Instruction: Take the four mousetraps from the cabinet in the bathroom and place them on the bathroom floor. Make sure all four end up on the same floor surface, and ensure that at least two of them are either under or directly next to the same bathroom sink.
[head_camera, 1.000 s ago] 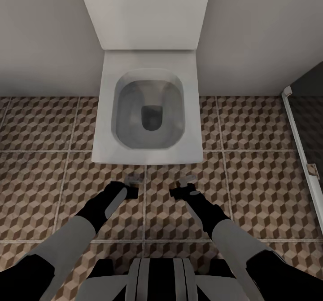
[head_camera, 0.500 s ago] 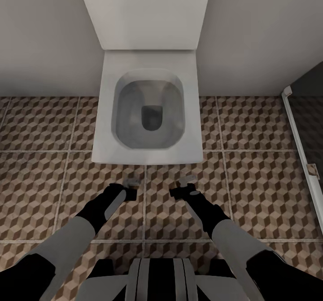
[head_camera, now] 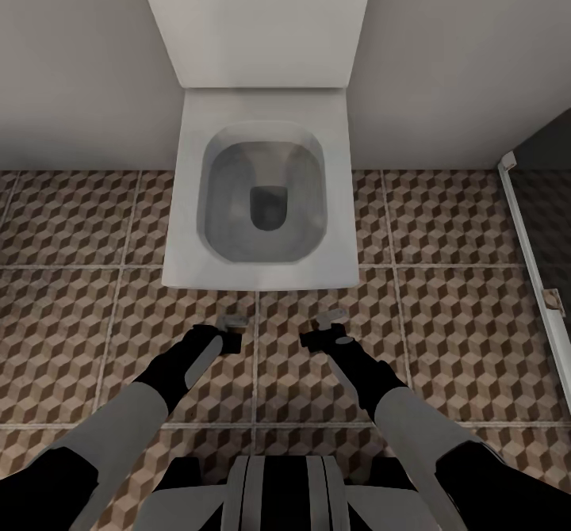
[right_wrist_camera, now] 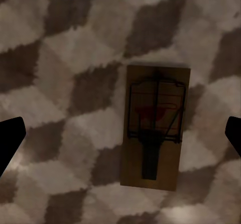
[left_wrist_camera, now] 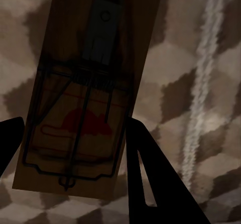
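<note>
With one mousetrap (left_wrist_camera: 80, 98) clamped in the left gripper (left_wrist_camera: 75, 148) and another mousetrap (right_wrist_camera: 154, 133) lying released on the bathroom floor (head_camera: 444, 333) below the wide-open right gripper (right_wrist_camera: 120, 133), the placing step is judged in hand, and lowering and release by the toilet's (head_camera: 262, 198) front edge are called for.

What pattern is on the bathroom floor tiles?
Brown, beige and cream cubes on the floor, clearest in the head view.
</note>
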{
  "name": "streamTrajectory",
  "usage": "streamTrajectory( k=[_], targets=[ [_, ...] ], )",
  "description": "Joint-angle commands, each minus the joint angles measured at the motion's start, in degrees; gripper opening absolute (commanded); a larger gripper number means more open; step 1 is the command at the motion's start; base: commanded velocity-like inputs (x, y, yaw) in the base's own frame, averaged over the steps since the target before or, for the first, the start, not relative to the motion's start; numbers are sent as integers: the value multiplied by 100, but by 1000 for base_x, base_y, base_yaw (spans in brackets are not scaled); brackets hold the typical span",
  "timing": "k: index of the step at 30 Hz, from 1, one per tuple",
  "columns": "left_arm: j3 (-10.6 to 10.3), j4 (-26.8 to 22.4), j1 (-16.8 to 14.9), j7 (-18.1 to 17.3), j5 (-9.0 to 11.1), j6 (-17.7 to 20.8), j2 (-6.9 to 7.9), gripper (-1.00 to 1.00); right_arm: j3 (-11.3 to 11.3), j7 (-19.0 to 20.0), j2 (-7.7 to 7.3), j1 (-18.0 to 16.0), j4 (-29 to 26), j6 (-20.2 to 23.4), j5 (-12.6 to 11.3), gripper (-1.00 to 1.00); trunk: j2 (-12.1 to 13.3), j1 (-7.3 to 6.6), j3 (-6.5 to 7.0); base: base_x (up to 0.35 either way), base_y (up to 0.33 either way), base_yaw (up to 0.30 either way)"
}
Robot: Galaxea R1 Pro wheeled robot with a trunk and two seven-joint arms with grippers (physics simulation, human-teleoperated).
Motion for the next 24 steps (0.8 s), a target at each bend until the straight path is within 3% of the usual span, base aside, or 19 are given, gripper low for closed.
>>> streamTrajectory(
  k=[1,9,10,24],
  targets=[
    [-22,-7,-3,37,53,13,4,-100,48,-44,-5,-3,-9,30,-57,100,-1,-1,-2,0,0,0],
    [-22,-7,-3,41,53,12,4,-100,49,-44,-5,-3,-9,30,-57,100,-1,-1,-2,0,0,0],
    [-22,-7,-3,41,53,11,4,100,49,-44,-5,-3,-9,30,-57,100,-1,-1,-2,0,0,0],
    [-22,-7,-3,40,53,4,4,100,53,-44,-5,-3,-9,30,-57,100,-1,-1,-2,0,0,0]
  ],
)
